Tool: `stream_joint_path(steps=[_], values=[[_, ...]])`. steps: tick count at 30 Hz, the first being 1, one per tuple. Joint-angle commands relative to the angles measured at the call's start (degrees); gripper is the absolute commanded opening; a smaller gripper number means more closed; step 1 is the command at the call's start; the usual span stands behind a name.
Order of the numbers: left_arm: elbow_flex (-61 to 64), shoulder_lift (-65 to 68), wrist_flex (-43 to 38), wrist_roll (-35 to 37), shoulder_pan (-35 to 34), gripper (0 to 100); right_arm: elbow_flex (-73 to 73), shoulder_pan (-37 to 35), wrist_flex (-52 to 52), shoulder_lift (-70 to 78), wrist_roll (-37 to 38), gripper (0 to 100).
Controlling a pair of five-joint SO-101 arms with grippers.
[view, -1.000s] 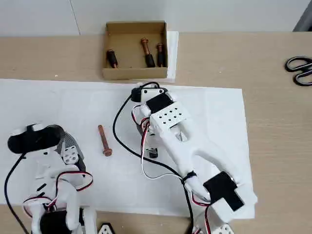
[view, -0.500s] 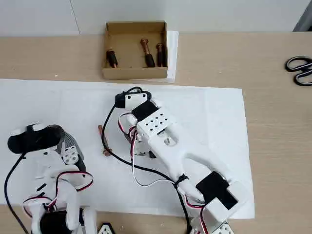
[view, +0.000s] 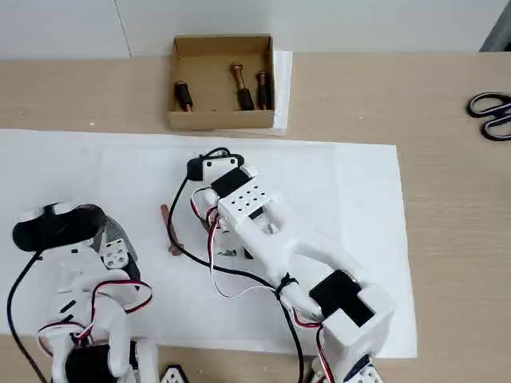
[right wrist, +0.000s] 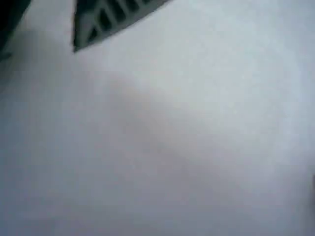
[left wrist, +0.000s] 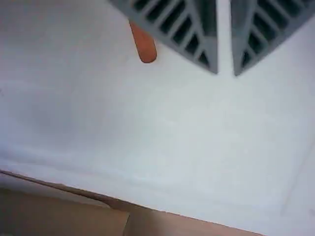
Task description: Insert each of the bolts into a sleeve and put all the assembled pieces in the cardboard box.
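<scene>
A copper bolt [view: 168, 230] lies on the white paper [view: 96, 183], partly crossed by the right arm's black cable. My right gripper [view: 209, 223] hangs low over the paper just right of that bolt, tucked under its own wrist. Beneath the right arm sits a small dark piece [view: 248, 254], possibly a sleeve. My left gripper [view: 112, 239] rests at the near left, shut with nothing in it. The left wrist view has its fingers [left wrist: 197, 34] close together [left wrist: 224, 64] and the bolt's tip [left wrist: 143, 46] beside them. The cardboard box [view: 219, 120] holds three assembled pieces [view: 242, 86].
Black scissors [view: 491, 114] lie at the far right on the wooden table [view: 447, 199]. The paper's far edge over the table [left wrist: 59, 216] appears in the left wrist view. A white sheet [view: 281, 88] pokes out beside the box.
The right arm has swung left and toward me, bringing its gripper beside the bolt, with its cable now over the bolt. The left arm has not moved.
</scene>
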Motion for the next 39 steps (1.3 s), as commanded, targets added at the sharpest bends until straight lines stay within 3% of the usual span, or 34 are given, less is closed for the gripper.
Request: stream_joint_path(steps=[1, 10, 16, 35, 39], values=[[-2.1, -0.5, -1.2, -0.4, 0.3, 1, -0.4, 0.6, -1.3, -0.4, 0.7, 20.8], [-2.1, -0.5, -1.2, -0.5, 0.3, 1, -0.3, 5.2, -1.1, -0.3, 0.7, 20.8], [-2.1, -0.5, -1.2, -4.1, 0.0, 1, -0.3, 4.8, -1.4, -0.3, 0.7, 20.8], [-2.2, -0.5, -1.3, -4.0, -0.1, 1, -0.3, 2.3, -0.9, 5.1, 0.6, 20.6], [-2.2, -0.5, -1.3, -4.0, -0.1, 1, -0.3, 2.2, -0.9, 5.0, 0.6, 8.3]])
